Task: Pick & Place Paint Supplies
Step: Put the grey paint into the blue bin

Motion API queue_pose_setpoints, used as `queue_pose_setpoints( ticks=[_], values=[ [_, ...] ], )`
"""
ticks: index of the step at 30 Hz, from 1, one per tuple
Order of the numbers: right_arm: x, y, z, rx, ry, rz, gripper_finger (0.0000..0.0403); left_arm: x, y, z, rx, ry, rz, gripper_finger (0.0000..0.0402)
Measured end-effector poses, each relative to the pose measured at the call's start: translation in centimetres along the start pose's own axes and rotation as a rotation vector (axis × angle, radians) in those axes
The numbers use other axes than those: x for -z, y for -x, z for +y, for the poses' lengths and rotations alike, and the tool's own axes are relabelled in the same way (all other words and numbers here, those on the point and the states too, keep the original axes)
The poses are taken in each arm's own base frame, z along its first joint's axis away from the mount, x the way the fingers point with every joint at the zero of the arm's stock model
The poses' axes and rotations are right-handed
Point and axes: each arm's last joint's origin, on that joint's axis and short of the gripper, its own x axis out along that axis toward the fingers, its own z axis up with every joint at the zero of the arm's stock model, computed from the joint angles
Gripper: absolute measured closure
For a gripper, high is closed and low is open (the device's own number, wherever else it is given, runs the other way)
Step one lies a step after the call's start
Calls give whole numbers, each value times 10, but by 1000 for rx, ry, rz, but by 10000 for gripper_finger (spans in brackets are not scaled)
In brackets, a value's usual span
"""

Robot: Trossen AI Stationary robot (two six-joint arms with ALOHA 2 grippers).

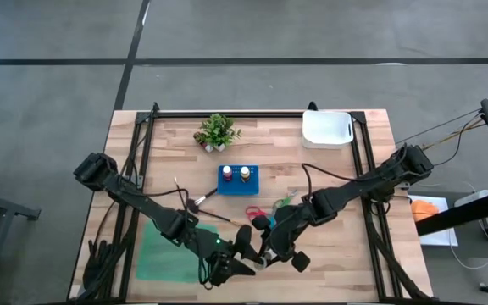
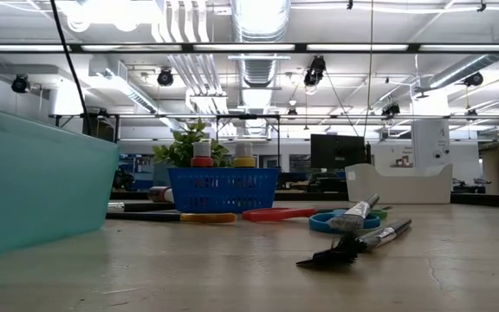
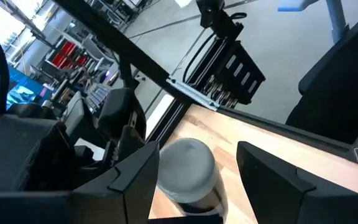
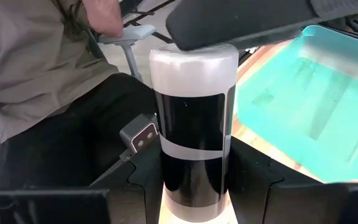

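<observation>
Basket: the blue basket [image 1: 238,179] already carries two white-capped paint bottles, one red and one yellow.
In hand: a white-capped paint bottle [image 4: 194,124] sits between the right gripper [image 1: 267,251] fingers, and the left gripper [image 1: 242,254] fingers flank its cap, probably a handover.
Left over: brushes [image 2: 366,238] and scissors [image 2: 277,213] lie loose on the worktop [image 1: 346,254].

Arms partly hide the white-capped bottle [image 4: 194,124] from above
</observation>
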Motion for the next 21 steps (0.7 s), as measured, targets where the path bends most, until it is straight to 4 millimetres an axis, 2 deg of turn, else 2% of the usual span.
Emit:
queue_pose_setpoints(
  ticks=[14, 21],
  values=[
    [2, 0, 2, -14, 5, 22, 268, 0, 2, 2, 46, -25, -39, 177],
    [1, -3, 11, -37, 21, 33, 268, -18, 17, 0, 55, -74, -97, 177]
  ],
)
